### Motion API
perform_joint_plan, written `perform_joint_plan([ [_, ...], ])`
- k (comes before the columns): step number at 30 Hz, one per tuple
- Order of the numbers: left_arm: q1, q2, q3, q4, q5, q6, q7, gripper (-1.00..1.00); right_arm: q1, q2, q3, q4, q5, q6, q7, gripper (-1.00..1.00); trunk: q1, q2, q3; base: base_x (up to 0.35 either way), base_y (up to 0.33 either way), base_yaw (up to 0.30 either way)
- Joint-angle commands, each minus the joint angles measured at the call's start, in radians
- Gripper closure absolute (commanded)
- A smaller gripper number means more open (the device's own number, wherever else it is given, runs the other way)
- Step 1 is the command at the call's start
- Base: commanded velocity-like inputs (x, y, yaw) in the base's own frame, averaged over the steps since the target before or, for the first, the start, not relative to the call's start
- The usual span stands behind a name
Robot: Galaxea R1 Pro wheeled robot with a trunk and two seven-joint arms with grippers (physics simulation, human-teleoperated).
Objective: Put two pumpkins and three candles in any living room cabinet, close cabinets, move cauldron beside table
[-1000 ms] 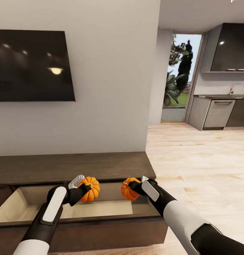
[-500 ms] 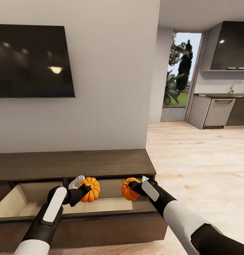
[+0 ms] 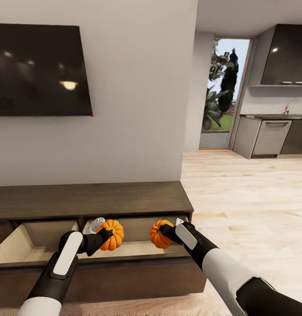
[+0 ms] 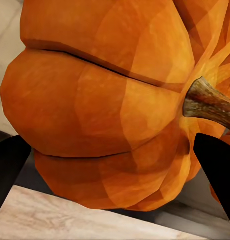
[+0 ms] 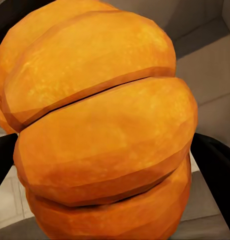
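Two orange ribbed pumpkins hang over the open drawers of the long dark brown cabinet (image 3: 89, 199). My left gripper (image 3: 103, 232) is shut on the left pumpkin (image 3: 112, 235), whose brown stem shows up close in the left wrist view (image 4: 105, 110). My right gripper (image 3: 165, 231) is shut on the right pumpkin (image 3: 158, 234), which looms large in the right wrist view (image 5: 102, 130). Both pumpkins are held above the pale wood inside of the right-hand open drawer (image 3: 124, 250). The candles, the cauldron and the table are out of view.
A second open drawer (image 3: 19, 245) lies to the left. A dark TV (image 3: 39, 70) hangs on the grey wall above the cabinet. Pale wood floor (image 3: 247, 197) stretches right toward a grey kitchen (image 3: 273, 136) and a glass door (image 3: 223, 92).
The whole head view has tilted or risen slightly, so the cabinet and TV sit higher in the picture. Both grippers keep their pumpkins in the same place in the picture.
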Motion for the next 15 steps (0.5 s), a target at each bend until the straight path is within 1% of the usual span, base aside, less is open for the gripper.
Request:
perform_joint_plan([
  [1,-0.001,-0.001,0.002,-0.001,0.011,0.002,0.010,1.00,-0.001,-0.001,0.007,-0.002,-0.008,0.001,-0.008,1.00,0.004,-0.008,-0.004,0.000,0.000,0.000],
  [5,-0.001,0.000,0.002,-0.001,0.011,0.002,0.010,1.00,-0.001,-0.001,0.007,-0.002,-0.008,0.001,-0.008,1.00,0.019,-0.036,-0.017,0.000,0.000,0.000],
  [15,-0.001,-0.001,0.001,-0.001,0.011,0.002,0.010,1.00,-0.001,-0.001,0.007,-0.002,-0.008,0.000,-0.008,1.00,0.019,-0.036,-0.017,0.000,0.000,0.000],
])
